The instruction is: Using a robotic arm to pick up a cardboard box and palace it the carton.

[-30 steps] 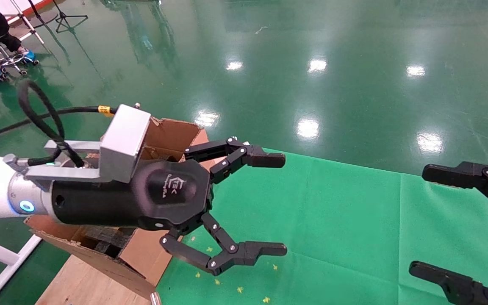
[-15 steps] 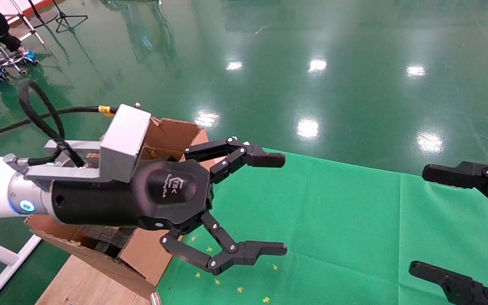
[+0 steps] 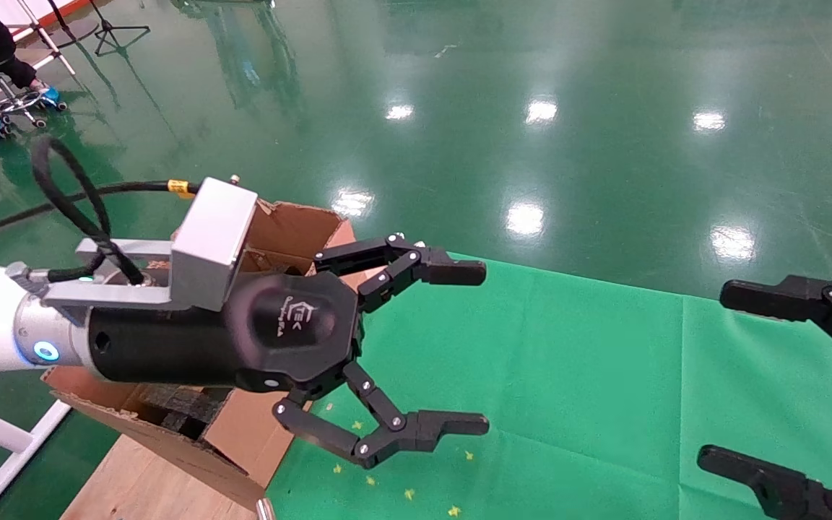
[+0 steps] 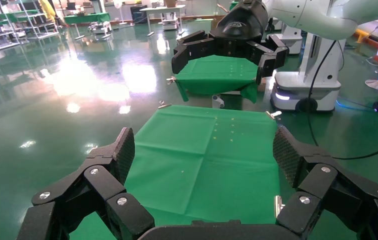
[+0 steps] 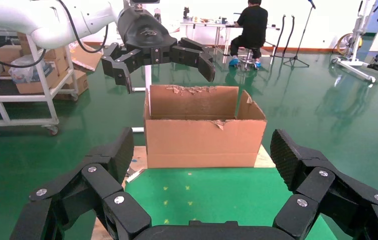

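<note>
Above the green cloth [image 3: 575, 375] we hold the left gripper [image 3: 452, 347] with fingers spread wide and empty, the carton [image 3: 293, 224] directly behind it, the right gripper [image 3: 777, 375] likewise spread, and no cardboard box in either gripper.

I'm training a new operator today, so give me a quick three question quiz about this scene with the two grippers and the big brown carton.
1. True or false: the left gripper holds a small box.
2. What lies inside the large brown corrugated carton with torn flaps?
A. grey foam pieces
B. bottles
C. cloth
3. What covers the table that both grippers hang over?

Key:
1. False; its fingers are spread with nothing between them, as are those of the right gripper.
2. A; dark grey foam shows below the left wrist.
3. A green cloth.
</note>
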